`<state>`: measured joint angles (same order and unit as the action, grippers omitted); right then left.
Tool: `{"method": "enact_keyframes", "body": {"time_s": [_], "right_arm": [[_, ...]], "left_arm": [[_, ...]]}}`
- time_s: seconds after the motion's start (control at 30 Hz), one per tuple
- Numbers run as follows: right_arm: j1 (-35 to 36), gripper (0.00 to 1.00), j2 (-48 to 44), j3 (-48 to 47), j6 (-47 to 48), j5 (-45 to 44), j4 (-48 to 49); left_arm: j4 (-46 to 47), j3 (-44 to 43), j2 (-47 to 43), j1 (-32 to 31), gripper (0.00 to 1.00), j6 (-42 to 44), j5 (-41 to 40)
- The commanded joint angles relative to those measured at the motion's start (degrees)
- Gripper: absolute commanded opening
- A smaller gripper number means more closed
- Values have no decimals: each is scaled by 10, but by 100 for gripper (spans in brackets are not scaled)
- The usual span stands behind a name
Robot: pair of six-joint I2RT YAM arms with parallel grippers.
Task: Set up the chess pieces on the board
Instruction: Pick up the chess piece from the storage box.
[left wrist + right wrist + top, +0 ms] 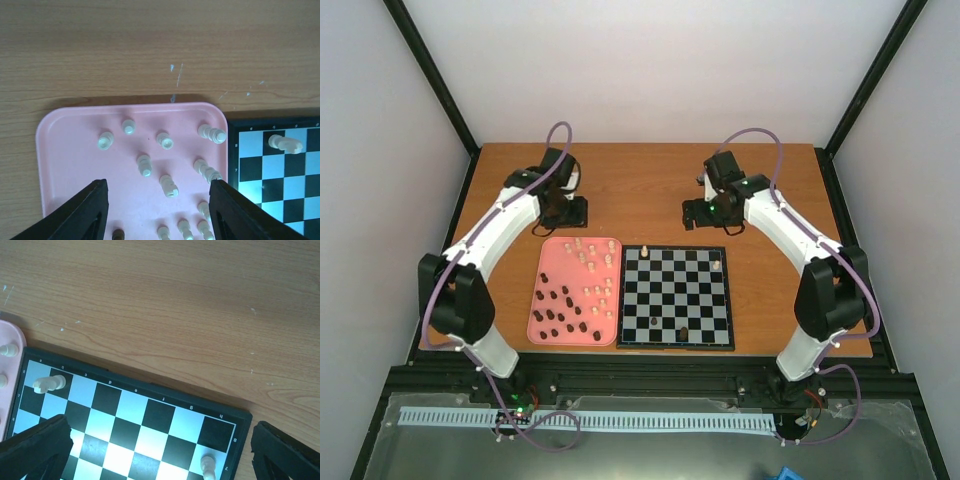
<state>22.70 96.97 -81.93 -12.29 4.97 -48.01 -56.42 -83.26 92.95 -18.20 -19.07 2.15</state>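
Top view. On the wooden bench (640,175), the board (672,292) just right of a pink tray (544,268), edges close together. Most chess pieces on the tray: cream pieces (592,262) toward its far and right side, dark pieces (558,312) toward its near left. Only four on the board: two cream by the far edge, two dark by the near edge. Left jaws above bare bench just beyond the tray's far edge; right jaws above bare bench beyond the board's far edge.

Left wrist view. Jaws apart, clamped on nothing, both black fingers (87,212) at the bottom of the view. Below and between them, the tray's far end with scattered cream pieces and one dark piece at the bottom edge. At right, a corner of the board with one cream piece, standing upright.

Right wrist view. Jaws wide apart, holding nothing, fingers in the two bottom corners. Between them, the board's far edge with two cream pieces: one near the left corner, one near the right corner, both upright. At far left, a sliver of tray with cream pieces.
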Motion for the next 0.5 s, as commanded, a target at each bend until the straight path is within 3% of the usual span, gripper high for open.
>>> {"method": "enact_keyframes", "body": {"time_s": [0.0,0.3,0.47], "right_arm": [[-6,96,23,-21,-8,9,-5],[-19,92,51,-37,1,-1,-9],[-35,90,62,-39,3,7,-13]], "left_arm": [[-7,-30,42,-27,57,16,-9],[-17,-111,147,-67,60,17,5],[-16,-123,169,-69,52,17,17]]}}
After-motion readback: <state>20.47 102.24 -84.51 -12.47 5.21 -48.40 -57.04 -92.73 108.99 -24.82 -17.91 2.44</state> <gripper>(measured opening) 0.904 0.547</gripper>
